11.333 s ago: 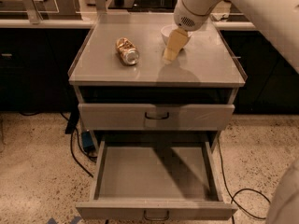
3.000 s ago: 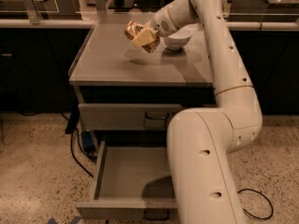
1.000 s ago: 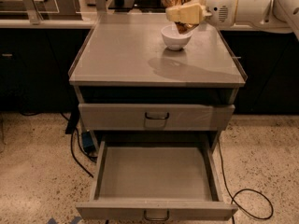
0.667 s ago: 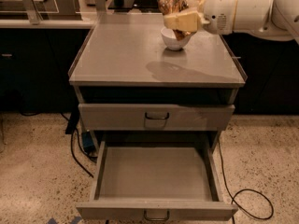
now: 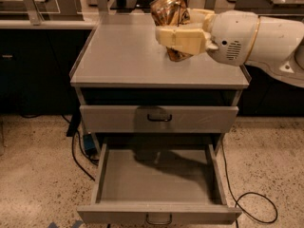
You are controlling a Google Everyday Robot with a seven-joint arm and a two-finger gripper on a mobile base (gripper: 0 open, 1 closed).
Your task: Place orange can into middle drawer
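The gripper (image 5: 172, 26) hangs above the far right part of the grey desk (image 5: 118, 56), reaching in from the right on a thick white arm (image 5: 259, 37). Its cream fingers (image 5: 183, 37) are clamped on the orange can (image 5: 167, 7), one finger crossing the near side of the can and the other lying behind it. The can is tilted and held clear of the desk top. Its mottled orange-gold upper part rises above the near finger, and a smaller part of it shows below that finger.

Beneath the desk top, the upper drawer (image 5: 118, 120) is closed, with a small dark loop handle (image 5: 159, 118) at mid-front. Below it the middle drawer (image 5: 159, 177) is pulled far out toward the near side. Its shallow grey inside is open to view, and a shadow falls across its far part. Its own handle (image 5: 159, 219) sits at the near edge, low in the view.

The desk stands on a speckled floor (image 5: 38, 175). A dark cable (image 5: 249, 198) loops on the floor to the right of the open drawer, and another cable (image 5: 76, 156) runs down on the left side. Dark cabinets and a light counter (image 5: 38, 23) stand behind, on the far side.
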